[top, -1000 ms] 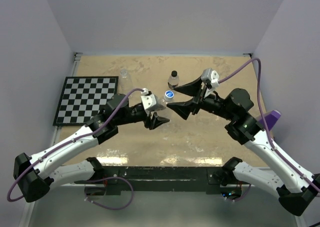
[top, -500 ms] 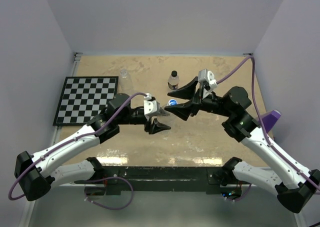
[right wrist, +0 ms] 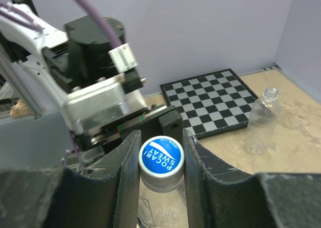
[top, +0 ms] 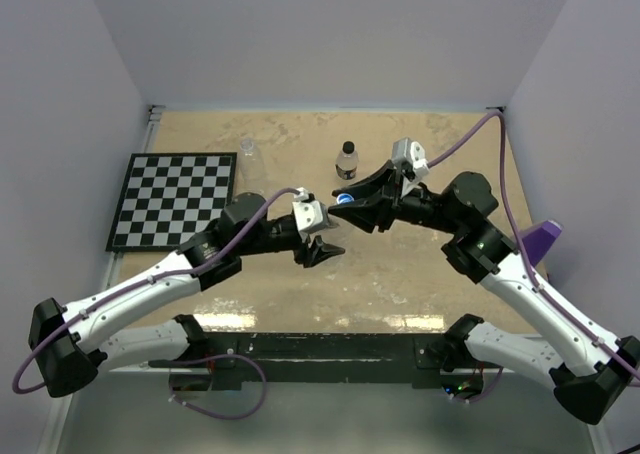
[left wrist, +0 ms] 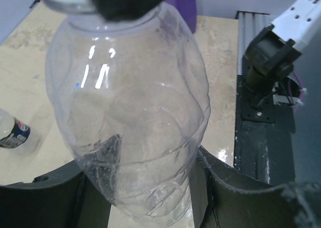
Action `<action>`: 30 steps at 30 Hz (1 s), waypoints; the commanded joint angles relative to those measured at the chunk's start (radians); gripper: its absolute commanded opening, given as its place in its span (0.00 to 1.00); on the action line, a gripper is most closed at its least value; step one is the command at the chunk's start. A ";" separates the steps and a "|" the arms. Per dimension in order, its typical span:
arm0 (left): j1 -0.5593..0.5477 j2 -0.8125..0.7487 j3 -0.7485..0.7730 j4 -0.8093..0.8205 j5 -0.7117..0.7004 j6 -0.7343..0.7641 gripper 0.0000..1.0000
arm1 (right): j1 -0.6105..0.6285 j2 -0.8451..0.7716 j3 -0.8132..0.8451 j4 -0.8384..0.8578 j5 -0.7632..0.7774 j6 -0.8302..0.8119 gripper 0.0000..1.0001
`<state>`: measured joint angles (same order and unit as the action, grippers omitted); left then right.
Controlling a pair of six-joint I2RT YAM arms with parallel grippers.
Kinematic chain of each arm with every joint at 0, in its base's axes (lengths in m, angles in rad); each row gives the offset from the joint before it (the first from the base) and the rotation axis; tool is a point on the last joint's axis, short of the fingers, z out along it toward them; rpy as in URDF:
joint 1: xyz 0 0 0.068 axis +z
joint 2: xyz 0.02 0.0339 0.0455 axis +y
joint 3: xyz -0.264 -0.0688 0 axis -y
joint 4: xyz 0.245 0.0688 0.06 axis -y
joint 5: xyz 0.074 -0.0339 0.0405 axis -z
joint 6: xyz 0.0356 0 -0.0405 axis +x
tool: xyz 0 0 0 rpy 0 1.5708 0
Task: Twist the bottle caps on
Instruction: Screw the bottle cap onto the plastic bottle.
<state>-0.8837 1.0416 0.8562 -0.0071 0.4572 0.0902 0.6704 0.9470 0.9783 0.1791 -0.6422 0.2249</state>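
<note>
My left gripper (top: 325,232) is shut on a clear bottle (left wrist: 130,112) at the table's middle, fingers on both sides of its body. A blue cap (right wrist: 161,157) with white lettering sits on that bottle's neck. My right gripper (right wrist: 161,163) is shut on this cap, one finger against each side; from above the blue cap (top: 343,198) shows between the two grippers. A second bottle (top: 346,160) with a black cap stands behind them. A third, uncapped bottle (top: 247,154) stands at the back left and also appears in the right wrist view (right wrist: 263,117).
A black-and-white checkerboard mat (top: 172,199) lies at the left of the tan table. A purple object (top: 541,238) sits at the right edge. The arm mounting rail (top: 320,346) runs along the near edge.
My right gripper has moved in toward the left one and closed its jaws on the blue cap. The left gripper has shifted a little right and nearer with the bottle.
</note>
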 commanded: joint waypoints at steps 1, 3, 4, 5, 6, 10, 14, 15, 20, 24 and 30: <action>-0.138 -0.005 0.055 0.025 -0.452 0.034 0.00 | -0.003 0.018 0.030 -0.056 0.266 0.001 0.00; -0.181 0.015 0.060 0.039 -0.627 -0.004 0.00 | -0.002 0.027 0.014 -0.058 0.343 0.025 0.00; -0.192 0.018 0.057 0.056 -0.672 -0.021 0.00 | 0.003 0.029 0.007 -0.056 0.375 0.040 0.00; -0.204 0.024 0.053 0.077 -0.722 -0.044 0.00 | 0.006 0.033 0.000 -0.058 0.418 0.051 0.00; -0.219 0.031 0.053 0.093 -0.792 -0.062 0.00 | 0.011 0.032 -0.007 -0.058 0.462 0.063 0.00; -0.280 0.098 0.101 0.104 -1.000 -0.081 0.00 | 0.035 0.039 -0.020 -0.076 0.628 0.080 0.00; -0.313 0.156 0.125 0.153 -1.069 -0.118 0.00 | 0.084 0.064 -0.013 -0.109 0.751 0.070 0.00; -0.313 0.167 0.130 0.153 -1.071 -0.116 0.00 | 0.084 0.062 -0.019 -0.098 0.734 0.073 0.00; -0.295 0.155 0.115 0.113 -1.028 -0.116 0.00 | 0.083 -0.025 -0.035 -0.038 0.661 0.100 0.33; -0.219 0.103 0.058 0.110 -0.879 -0.152 0.00 | 0.083 -0.053 0.008 -0.069 0.645 0.085 0.66; -0.159 0.057 0.029 0.101 -0.743 -0.139 0.00 | 0.083 -0.019 0.028 -0.078 0.523 0.077 0.79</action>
<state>-1.0641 1.1374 0.8963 0.0452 -0.4015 -0.0422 0.7536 0.9112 0.9707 0.1108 -0.0566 0.3088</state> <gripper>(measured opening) 0.571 0.771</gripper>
